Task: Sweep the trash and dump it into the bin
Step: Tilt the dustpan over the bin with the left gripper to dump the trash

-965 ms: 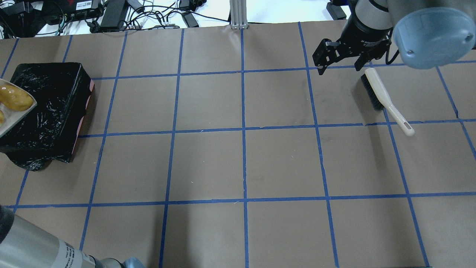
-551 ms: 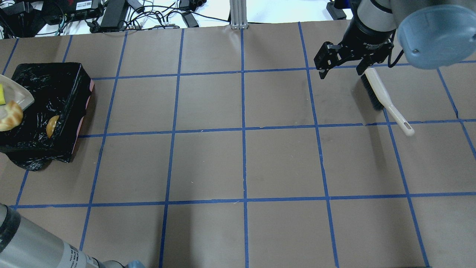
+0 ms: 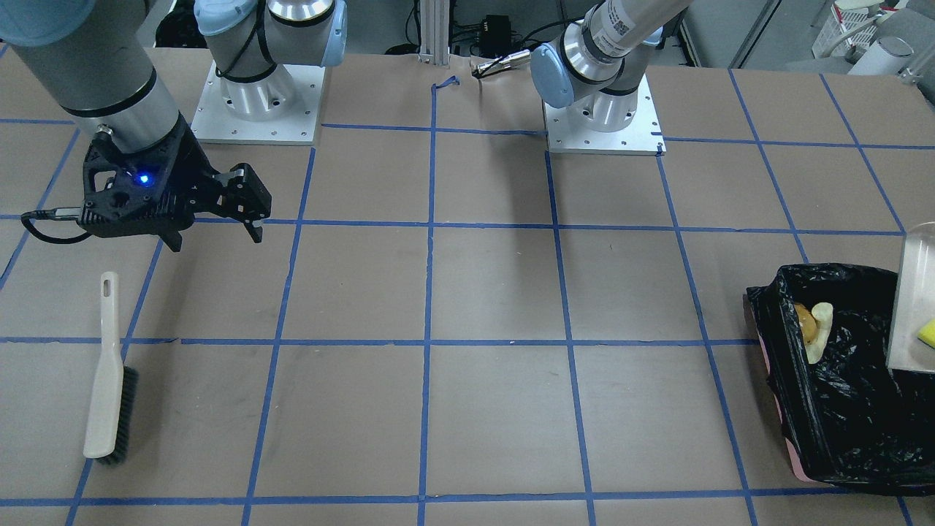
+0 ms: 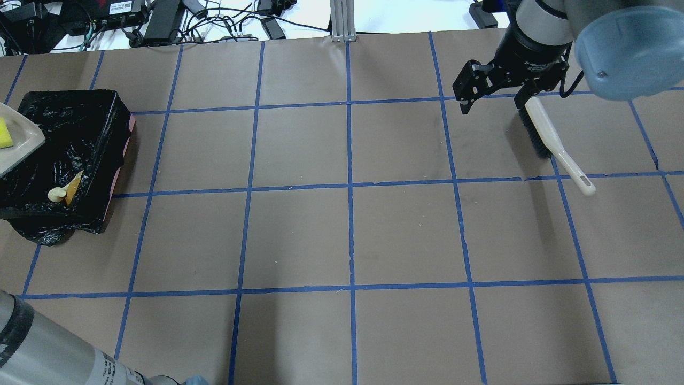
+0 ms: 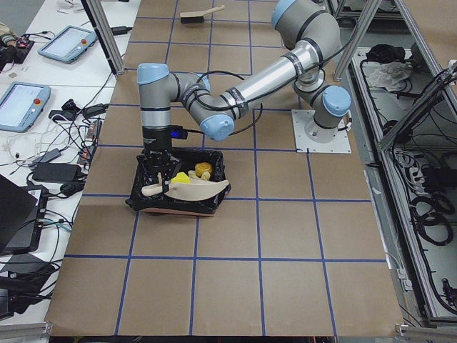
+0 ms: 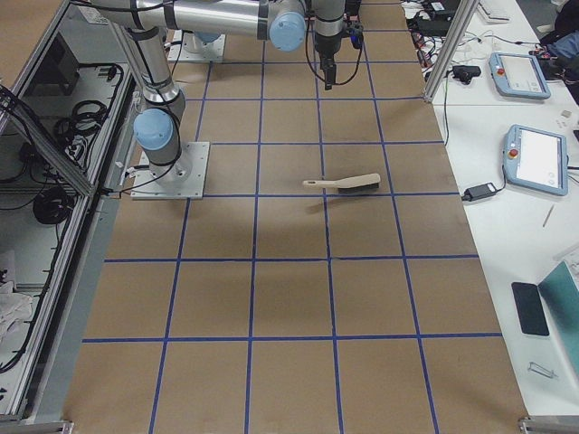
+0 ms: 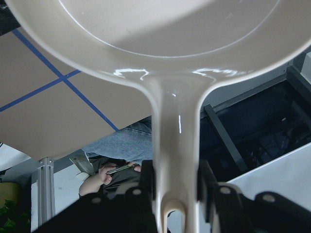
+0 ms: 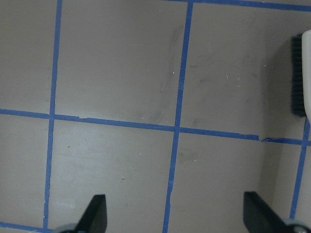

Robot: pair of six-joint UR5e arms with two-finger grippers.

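A: Left edge first?
B: The bin (image 4: 80, 133) sat at the table's (image 4: 347, 230) left end, its black bag spilling over the near corner onto the paper. The dustpan (image 4: 18, 141) hung tilted over the bin's left side, cut off by the frame edge. The left gripper (image 7: 175, 191) had its fingers clamped on the dustpan handle, per the wrist view.

A: Trash?
B: The potato lump (image 4: 73, 188) and croissant piece (image 4: 56, 193) lay touching inside the bin, by its near right wall. The sponge (image 4: 4, 133) was on the dustpan.

A: Middle?
B: Bare grid paper from the bin across to the right side, wide open room.

A: Right side?
B: The right gripper (image 4: 492, 103) hovered above the table near the far edge, fingers spread apart and holding nothing. The brush (image 4: 550, 141) lay flat just beside it, bristle end under the gripper's right finger, handle pointing toward the robot.

A: Versus a second ago?
B: The potato had been on the dustpan then. Potato and croissant had since dropped in, while the sponge stayed. The right gripper had barely moved. The brush and bin hadn't moved.
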